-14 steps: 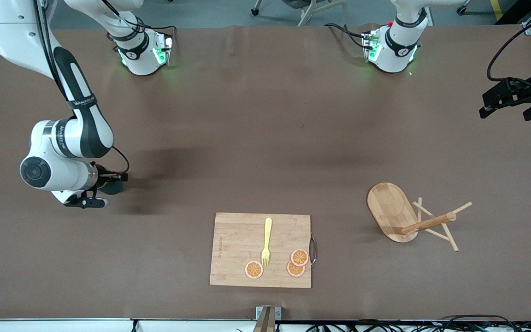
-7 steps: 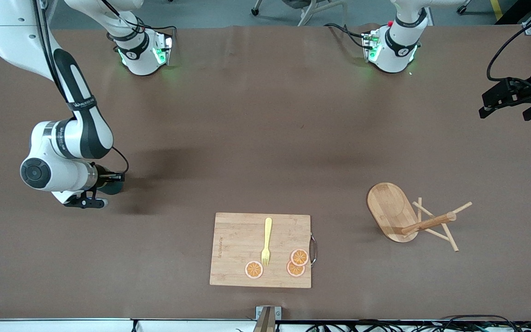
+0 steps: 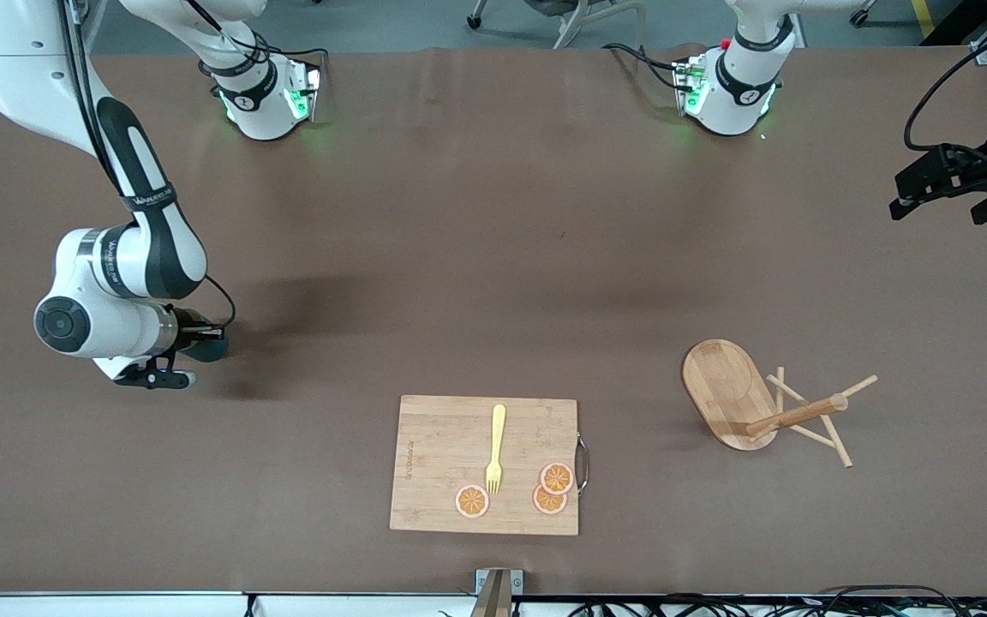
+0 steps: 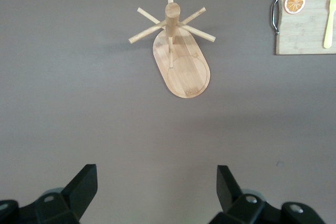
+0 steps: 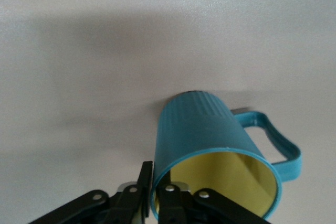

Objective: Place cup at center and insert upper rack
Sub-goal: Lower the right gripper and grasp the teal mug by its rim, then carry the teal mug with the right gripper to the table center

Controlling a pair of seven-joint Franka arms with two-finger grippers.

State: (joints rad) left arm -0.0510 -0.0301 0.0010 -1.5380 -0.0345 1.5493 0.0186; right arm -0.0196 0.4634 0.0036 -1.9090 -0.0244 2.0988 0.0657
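Observation:
The cup [image 3: 214, 346], teal with a yellow inside [image 5: 205, 124], is toward the right arm's end of the table, low at the table top. My right gripper [image 3: 195, 342] is shut on its wall [image 5: 155, 176], one finger inside the rim and one outside. The handle points away from the fingers. The upper rack [image 3: 759, 404], a light wooden mug tree, stands upright toward the left arm's end, oval base flat on the table and pegs above it. It also shows in the left wrist view [image 4: 181, 61]. My left gripper [image 3: 939, 184] waits open and empty [image 4: 157, 174] high over that end.
A bamboo cutting board [image 3: 442, 446] lies near the front edge at the table's middle, with a yellow fork [image 3: 495, 450] and three orange slices [image 3: 556, 478] on it. The board also shows in the left wrist view [image 4: 304, 30]. The arm bases [image 3: 266, 94] stand along the back edge.
My right arm has shifted slightly toward its own end of the table with the cup in its fingers. The left arm and the rack have not moved.

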